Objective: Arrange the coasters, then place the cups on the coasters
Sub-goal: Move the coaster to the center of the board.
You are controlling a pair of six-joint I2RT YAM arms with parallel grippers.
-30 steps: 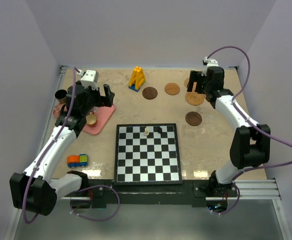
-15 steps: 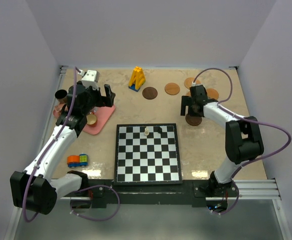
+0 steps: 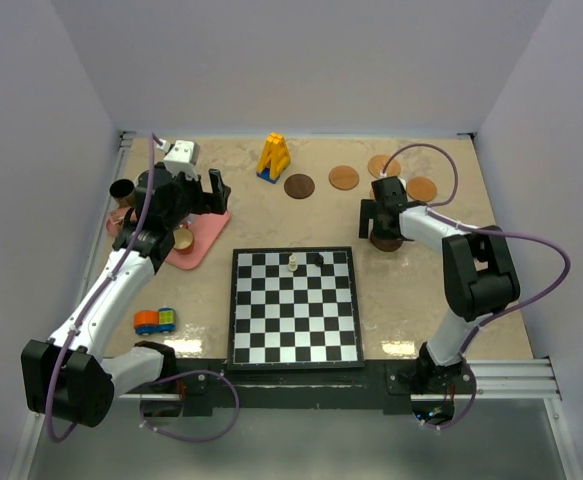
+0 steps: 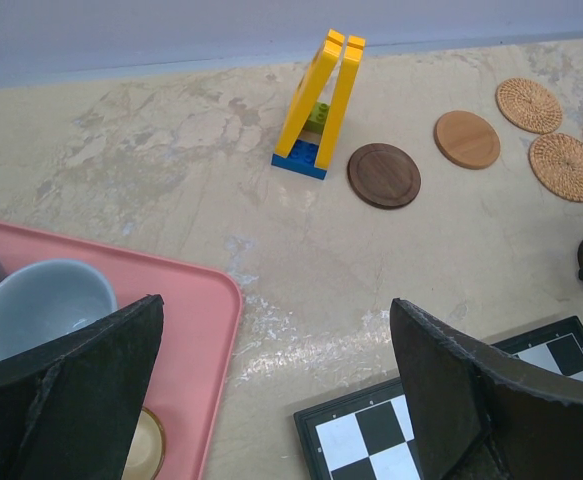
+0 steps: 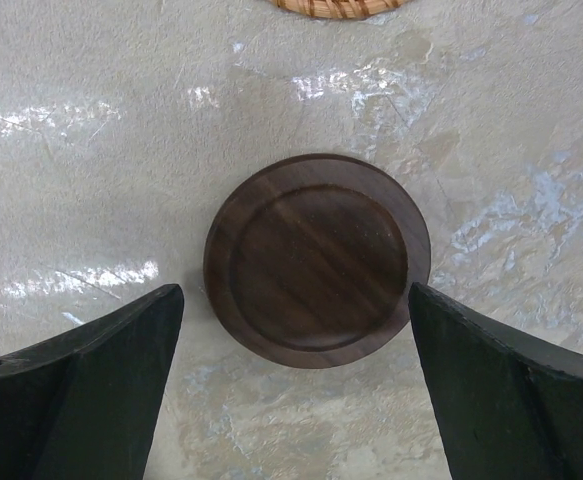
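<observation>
Both pairs of fingers stand spread wide and hold nothing. The right fingers (image 5: 101, 390) hang low over a dark brown coaster (image 5: 316, 260), one on each side of it and not touching it (the disc lies flat on the surface (image 5: 91, 100), just off the far right corner of the chessboard (image 3: 293, 306)). The left fingers (image 4: 81, 390) hover high by the far right corner of the pink tray (image 4: 206, 320), where the cups sit: a pale blue cup (image 4: 41, 305) is just beside one finger, and a tan cup (image 3: 182, 240) is near it.

By my reading the task is in its first part. I count six coasters lying loosely across the far right of the surface, in no clear row. No cup stands on any of them; the cups that show are all on or by the tray. Arranging the coasters seems the step in hand, with every cup placement left.

The right wrist view alone shows the gap between fingers and coaster, which the arm hides from overhead. The left wrist view tells materials apart: a second dark coaster (image 4: 384, 176), a smooth tan coaster (image 4: 467, 138) and a woven coaster (image 4: 529, 105). Only the overhead view shows a black cup (image 3: 121, 188) at the tray's far left end.
</observation>
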